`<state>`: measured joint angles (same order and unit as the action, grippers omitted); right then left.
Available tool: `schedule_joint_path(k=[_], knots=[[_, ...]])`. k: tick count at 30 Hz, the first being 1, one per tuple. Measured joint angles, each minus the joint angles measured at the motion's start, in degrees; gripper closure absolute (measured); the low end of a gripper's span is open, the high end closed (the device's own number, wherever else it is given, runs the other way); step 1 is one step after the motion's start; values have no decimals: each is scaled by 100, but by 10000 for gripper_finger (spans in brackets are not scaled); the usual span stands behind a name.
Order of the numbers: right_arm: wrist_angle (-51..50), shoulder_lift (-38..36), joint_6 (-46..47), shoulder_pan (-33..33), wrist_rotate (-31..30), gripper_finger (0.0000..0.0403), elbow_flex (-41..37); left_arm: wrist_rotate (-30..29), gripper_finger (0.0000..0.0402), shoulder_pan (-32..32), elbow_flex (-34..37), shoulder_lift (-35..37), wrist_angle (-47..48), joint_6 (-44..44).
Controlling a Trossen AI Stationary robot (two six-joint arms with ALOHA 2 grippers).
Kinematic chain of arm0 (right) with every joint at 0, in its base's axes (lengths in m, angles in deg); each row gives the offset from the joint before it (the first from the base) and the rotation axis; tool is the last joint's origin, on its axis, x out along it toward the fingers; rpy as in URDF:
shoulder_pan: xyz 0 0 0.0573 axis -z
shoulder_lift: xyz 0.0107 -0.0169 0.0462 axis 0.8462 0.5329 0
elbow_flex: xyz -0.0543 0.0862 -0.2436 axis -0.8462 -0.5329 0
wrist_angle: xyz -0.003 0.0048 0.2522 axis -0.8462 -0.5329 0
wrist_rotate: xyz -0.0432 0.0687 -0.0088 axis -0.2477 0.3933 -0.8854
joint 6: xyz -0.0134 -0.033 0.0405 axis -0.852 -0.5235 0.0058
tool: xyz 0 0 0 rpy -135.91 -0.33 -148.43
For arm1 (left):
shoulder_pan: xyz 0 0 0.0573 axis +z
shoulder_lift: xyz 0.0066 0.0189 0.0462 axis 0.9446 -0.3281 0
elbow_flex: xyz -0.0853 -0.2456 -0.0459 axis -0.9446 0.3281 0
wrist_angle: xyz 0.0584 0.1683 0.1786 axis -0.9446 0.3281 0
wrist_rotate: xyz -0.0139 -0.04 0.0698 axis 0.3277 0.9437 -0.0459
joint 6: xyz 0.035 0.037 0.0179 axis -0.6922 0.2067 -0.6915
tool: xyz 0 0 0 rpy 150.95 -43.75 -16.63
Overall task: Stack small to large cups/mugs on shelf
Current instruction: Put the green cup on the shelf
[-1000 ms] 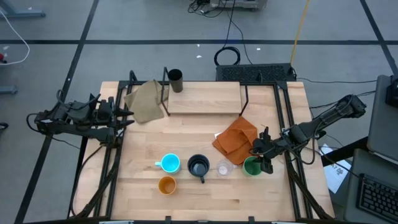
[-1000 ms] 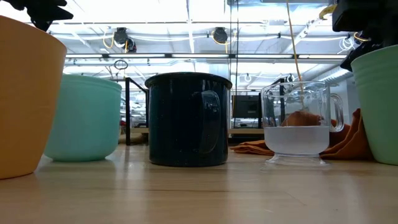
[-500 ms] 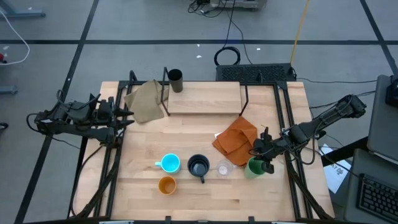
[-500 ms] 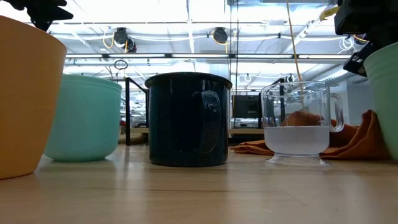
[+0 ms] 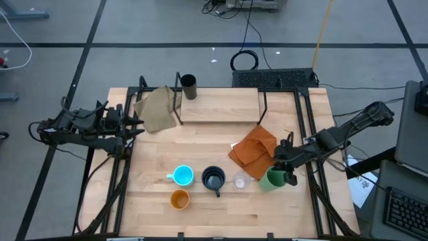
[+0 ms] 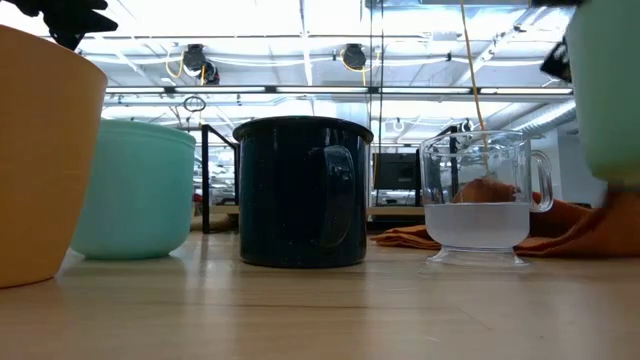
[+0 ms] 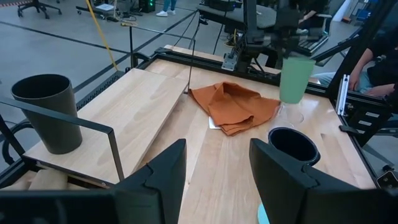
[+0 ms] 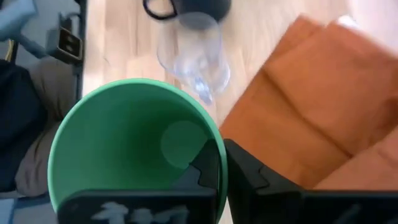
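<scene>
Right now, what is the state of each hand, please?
Left hand: open, holding nothing, parked at the table's left edge.
Right hand: closed on the green cup, lifted off the table.

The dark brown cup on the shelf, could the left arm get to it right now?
Probably yes. The left gripper waits open beside the table, and the dark brown cup stands alone at the shelf corner nearest it, past a tan cloth.
</scene>
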<state>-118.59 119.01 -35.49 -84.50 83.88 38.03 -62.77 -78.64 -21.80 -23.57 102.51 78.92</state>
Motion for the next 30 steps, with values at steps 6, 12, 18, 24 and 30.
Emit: schedule_joint_path(k=[6, 12, 18, 24, 30], knots=[[-159, -100, -595, 10, -718, 402, 626, 0, 224, -2, 0, 0, -1, 13], [-250, -97, -1316, 196, -1277, 402, 1119, -2, 224, -2, 0, 0, -55, 7], [128, -71, -2356, 497, -1713, 402, 1598, -1, 224, -1, 0, 0, -430, -37], [707, -77, -3318, 744, -1734, 403, 1737, -9, 224, 0, 0, 0, -927, -441], [995, -51, -3728, 1032, -1730, 403, 1737, -3, 224, -1, -1, -35, -1330, -238]])
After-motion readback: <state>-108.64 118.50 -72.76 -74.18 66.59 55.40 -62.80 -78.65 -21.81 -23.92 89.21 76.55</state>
